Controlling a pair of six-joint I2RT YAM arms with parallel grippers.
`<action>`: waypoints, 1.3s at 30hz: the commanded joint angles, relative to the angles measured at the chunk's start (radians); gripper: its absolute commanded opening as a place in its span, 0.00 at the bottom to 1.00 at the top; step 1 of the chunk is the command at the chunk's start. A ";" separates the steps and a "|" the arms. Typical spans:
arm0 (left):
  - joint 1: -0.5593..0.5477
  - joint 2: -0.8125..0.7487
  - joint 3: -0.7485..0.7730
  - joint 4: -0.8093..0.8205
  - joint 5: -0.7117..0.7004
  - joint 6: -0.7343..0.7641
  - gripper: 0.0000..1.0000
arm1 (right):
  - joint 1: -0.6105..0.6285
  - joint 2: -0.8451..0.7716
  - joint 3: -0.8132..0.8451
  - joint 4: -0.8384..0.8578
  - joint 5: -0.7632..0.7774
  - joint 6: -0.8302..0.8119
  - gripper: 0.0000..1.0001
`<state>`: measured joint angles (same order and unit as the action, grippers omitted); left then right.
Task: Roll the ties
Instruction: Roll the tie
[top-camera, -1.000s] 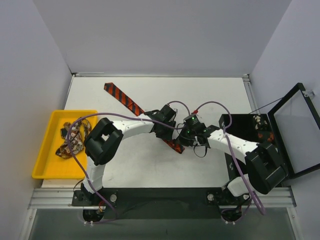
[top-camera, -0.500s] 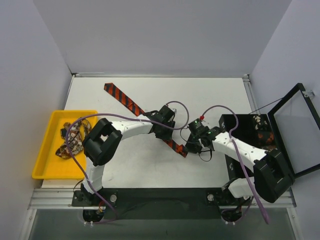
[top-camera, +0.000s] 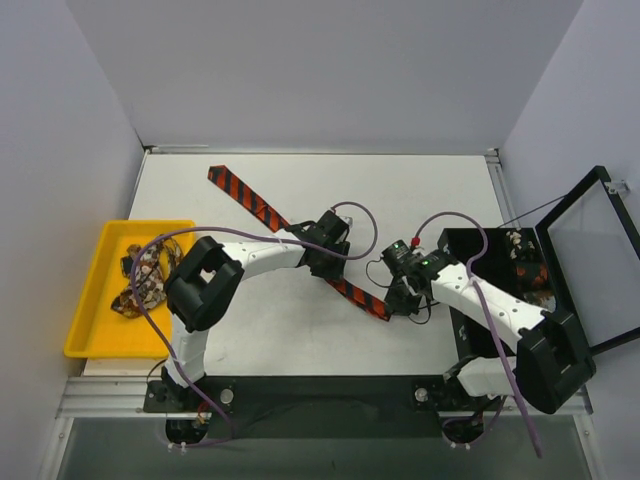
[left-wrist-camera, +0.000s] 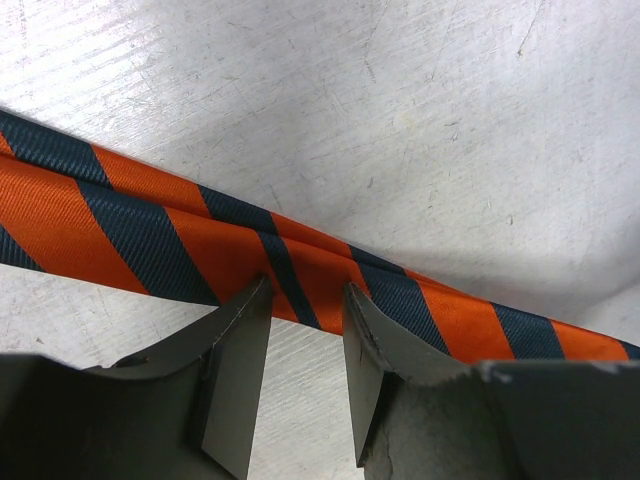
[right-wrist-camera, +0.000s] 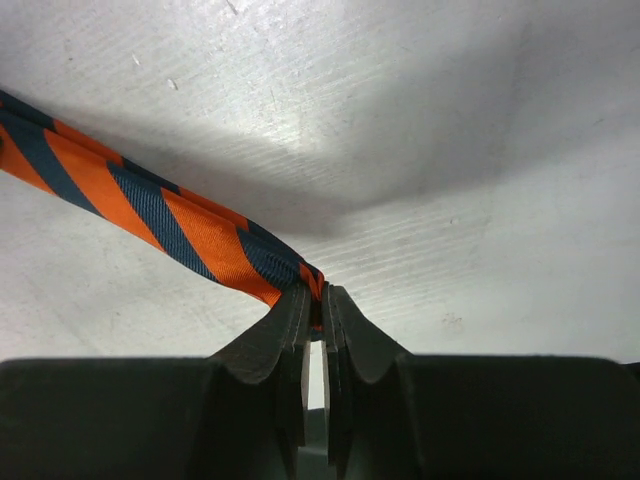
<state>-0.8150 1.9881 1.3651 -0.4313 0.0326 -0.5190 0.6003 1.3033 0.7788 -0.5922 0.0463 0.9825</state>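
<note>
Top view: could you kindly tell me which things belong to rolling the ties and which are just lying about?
For the job: striped tie; patterned ties; left pincer, open over the striped tie; right pincer, shut on its tip.
Lying about: tray; black box; cables.
</note>
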 joint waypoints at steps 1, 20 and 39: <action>0.014 -0.003 -0.034 -0.046 -0.016 0.004 0.45 | -0.016 -0.055 0.000 -0.109 0.038 -0.004 0.08; 0.011 -0.035 -0.052 -0.017 0.010 -0.022 0.46 | -0.013 0.163 0.217 -0.110 -0.022 -0.044 0.16; 0.011 -0.041 -0.060 -0.007 0.027 -0.026 0.46 | 0.042 0.215 0.243 0.106 -0.037 -0.005 0.25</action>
<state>-0.8085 1.9652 1.3300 -0.4110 0.0429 -0.5396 0.6312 1.5211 1.0183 -0.5377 0.0029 0.9493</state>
